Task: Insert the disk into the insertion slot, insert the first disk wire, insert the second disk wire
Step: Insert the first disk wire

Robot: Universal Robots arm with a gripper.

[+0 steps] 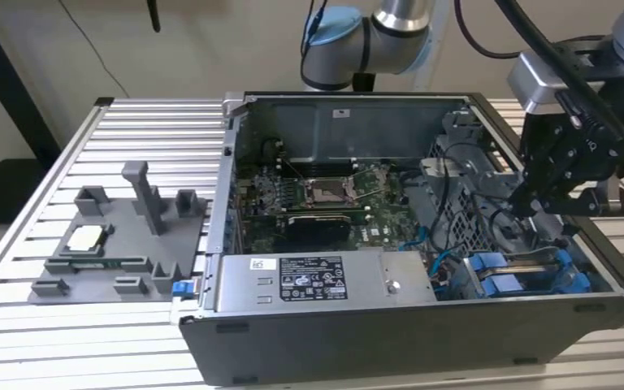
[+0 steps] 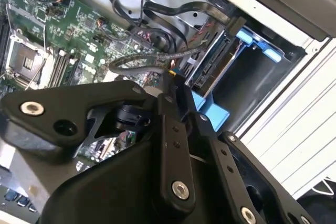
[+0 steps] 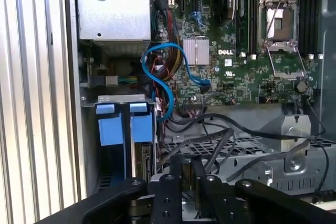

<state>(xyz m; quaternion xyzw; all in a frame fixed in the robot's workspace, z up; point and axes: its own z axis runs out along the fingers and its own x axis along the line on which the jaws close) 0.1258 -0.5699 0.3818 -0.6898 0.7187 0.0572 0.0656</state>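
Jaws of the black gripper point(image 1: 531, 205) look narrow, tips together, over the open black metal computer case point(image 1: 399, 341); at the case's four o'clock corner we see the flat silver-grey disk point(image 1: 494, 275), in its bright blue carrier, slotted in.

Two blue carriers point(image 3: 110, 128) point(image 3: 142, 127), one computer case point(image 1: 377, 345)
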